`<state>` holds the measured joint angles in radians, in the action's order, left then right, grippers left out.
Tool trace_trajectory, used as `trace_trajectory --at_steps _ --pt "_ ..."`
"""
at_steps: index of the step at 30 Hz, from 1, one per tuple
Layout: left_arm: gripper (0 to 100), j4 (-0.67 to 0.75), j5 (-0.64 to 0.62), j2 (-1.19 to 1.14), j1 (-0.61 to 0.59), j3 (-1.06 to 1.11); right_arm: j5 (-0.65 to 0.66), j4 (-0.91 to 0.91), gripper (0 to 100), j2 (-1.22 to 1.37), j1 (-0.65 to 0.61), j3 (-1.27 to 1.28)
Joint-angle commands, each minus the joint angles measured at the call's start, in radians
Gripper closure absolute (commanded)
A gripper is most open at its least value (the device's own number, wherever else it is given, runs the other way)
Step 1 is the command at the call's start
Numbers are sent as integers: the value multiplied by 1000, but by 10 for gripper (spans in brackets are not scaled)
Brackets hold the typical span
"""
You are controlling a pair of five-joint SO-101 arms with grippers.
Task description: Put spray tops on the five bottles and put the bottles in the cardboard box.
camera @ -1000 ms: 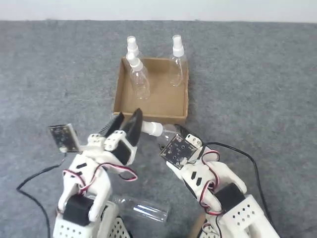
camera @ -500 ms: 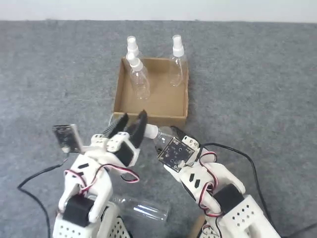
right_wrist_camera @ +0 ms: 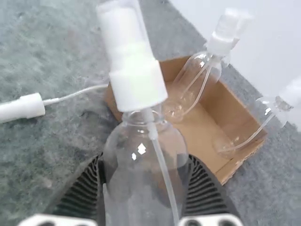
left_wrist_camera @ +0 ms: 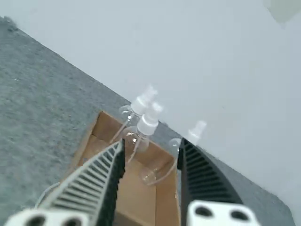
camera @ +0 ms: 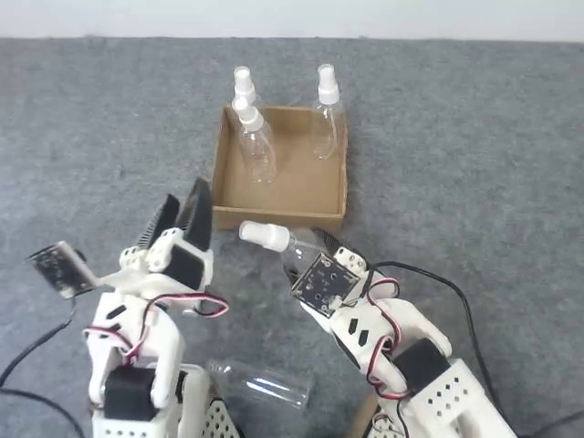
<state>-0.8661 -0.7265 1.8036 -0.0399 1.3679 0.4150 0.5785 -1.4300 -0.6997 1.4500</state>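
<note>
The left fingers (camera: 187,194) stand spread apart with nothing between them. A second ago they were open beside the white spray top (camera: 260,235) of the clear plastic bottle (camera: 299,248); since then the left arm has swung back and away to its own side, so the fingers are now well apart from that bottle. The right fingers (right_wrist_camera: 143,186) are clamped on the round body of the bottle, one ribbed black finger on each side. They hold it tilted, with the fitted top pointing out ahead of them toward the near wall of the open brown cardboard box (camera: 278,217). The bottle has turned a little over the past second, its top now aimed more toward the left arm's side. Beyond both pairs of fingers, three more clear bottles with white spray tops stand at the box: one inside near its far left corner (camera: 257,146), one just behind that (camera: 245,84) at the back wall, and one at the far right corner (camera: 326,114). A loose white spray top with a thin tube (right_wrist_camera: 21,107) lies on the grey carpet-like surface (camera: 456,137) ahead of the right fingers, beside the box. Behind both pairs of fingers, between the arm bases, an uncapped clear bottle (camera: 260,383) lies on its side.
</note>
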Motion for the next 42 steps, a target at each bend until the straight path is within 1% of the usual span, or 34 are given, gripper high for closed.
trace_trajectory --at_steps 1,4,12,15,19,22,24,30,32,42 --pt "830 -28 -17 18 -66 -36 11 -119 982 -27 -2 40" --pt "830 -51 -18 18 -68 15 11 -163 982 -27 -2 55" --pt "830 -49 -18 18 -58 58 9 -170 982 -27 -10 46" --pt "830 -44 -14 18 8 90 8 -197 982 -27 -12 49" --pt "830 15 -11 18 78 140 3 -223 982 -27 -12 54" --pt "830 63 37 18 124 180 -35 -229 982 -27 -35 54" --pt "830 83 52 18 161 200 -34 -223 982 -27 -58 54" --pt "830 84 58 18 249 202 -32 -229 982 -27 -68 66" --pt "830 78 78 18 265 189 -32 -223 982 -27 -68 66" --pt "830 0 81 18 362 134 -32 -222 982 -19 -68 66"
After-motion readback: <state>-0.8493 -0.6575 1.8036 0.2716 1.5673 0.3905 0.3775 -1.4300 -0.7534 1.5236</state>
